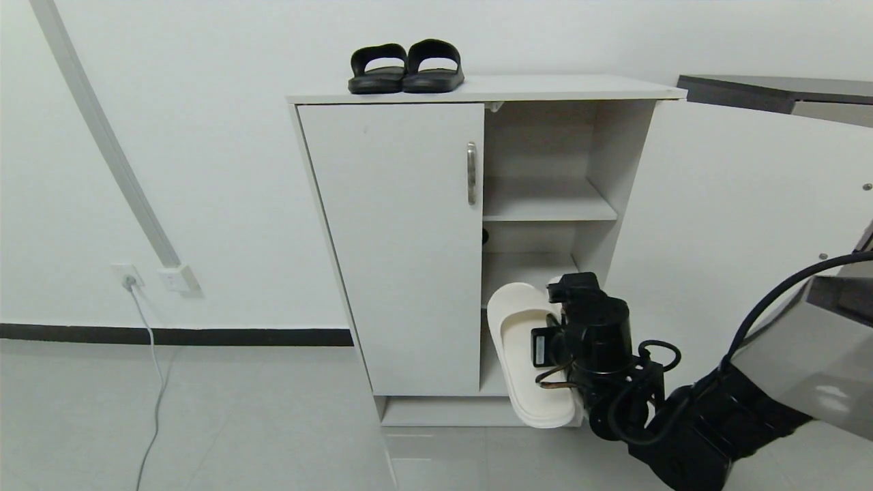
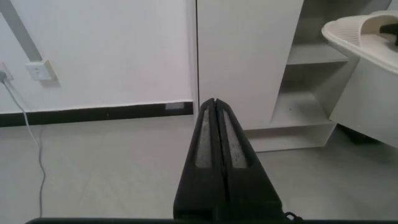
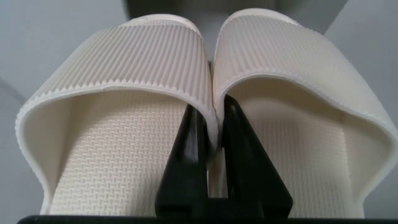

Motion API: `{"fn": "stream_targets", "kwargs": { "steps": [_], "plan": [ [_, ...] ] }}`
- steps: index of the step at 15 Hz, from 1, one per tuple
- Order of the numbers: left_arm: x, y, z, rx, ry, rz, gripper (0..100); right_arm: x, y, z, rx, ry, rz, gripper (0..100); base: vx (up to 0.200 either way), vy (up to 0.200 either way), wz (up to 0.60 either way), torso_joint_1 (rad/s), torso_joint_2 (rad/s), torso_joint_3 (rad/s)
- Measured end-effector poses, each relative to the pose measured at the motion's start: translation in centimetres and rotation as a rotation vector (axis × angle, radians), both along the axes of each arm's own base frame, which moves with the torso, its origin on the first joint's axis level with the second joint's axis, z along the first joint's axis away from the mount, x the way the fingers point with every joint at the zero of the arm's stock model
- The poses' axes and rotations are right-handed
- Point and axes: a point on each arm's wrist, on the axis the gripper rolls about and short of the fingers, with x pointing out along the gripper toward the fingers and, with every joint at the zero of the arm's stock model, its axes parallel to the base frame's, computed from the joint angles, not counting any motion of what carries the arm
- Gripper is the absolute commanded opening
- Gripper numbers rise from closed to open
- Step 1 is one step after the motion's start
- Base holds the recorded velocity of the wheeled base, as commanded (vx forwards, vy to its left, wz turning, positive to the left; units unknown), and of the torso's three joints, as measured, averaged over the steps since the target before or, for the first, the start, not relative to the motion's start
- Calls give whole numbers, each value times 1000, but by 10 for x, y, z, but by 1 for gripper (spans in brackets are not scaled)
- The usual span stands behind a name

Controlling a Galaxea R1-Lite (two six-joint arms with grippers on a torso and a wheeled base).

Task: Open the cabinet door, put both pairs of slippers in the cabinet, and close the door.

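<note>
Figure. Task state at the stage of loading the first pair. The cabinet (image 1: 545, 87) stands against the wall. Its right door (image 1: 736, 225) is swung open and its left door (image 1: 392, 245) is closed, so the opening step appears done.

The right gripper (image 3: 213, 134) is clamped on the white slippers (image 1: 522, 341), pinching the adjoining inner edges of the two straps between its fingers. The pair is held on edge at the mouth of the lower compartment, below the middle shelf (image 1: 525, 269). It is not yet set down, and whether any part is past the cabinet's front edge cannot be told.

The black slippers (image 1: 406, 67) lie side by side on the cabinet top, above the closed door and untouched. The left gripper (image 2: 214, 109) hangs above the floor facing the cabinet, its fingers pressed together on nothing.

Judged remaining: place the white pair on a shelf, fetch and stow the black pair, and shut the right door.
</note>
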Motion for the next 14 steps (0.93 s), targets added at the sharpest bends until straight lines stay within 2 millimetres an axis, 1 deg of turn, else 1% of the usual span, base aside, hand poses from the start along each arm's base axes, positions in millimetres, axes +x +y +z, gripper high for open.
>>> {"fn": "stream_targets", "kwargs": {
  "steps": [2,5,7,9,10,12,14],
  "plan": [
    [0,0,0,0,-1,-1,0,10,7,-6,4,-10,-51,0,0,-200,0,2,2,2],
    [0,0,0,1,0,0,0,15,9,-14,-6,-1,-57,0,0,-200,0,5,5,2],
    [0,0,0,0,-1,-1,0,17,9,-18,-11,6,-61,0,0,0,0,0,0,0],
    [0,0,0,0,-1,-1,0,20,14,-22,-11,7,-53,0,0,0,0,0,0,0],
    [0,0,0,0,-1,0,0,25,16,-25,-7,4,-54,0,0,0,0,0,0,0],
    [0,0,0,0,-1,0,0,34,29,-32,9,-4,-18,0,0,0,0,0,0,0],
    [0,0,0,0,0,0,0,46,33,-38,37,-16,23,0,0,0,0,0,0,0]
  ]
}}
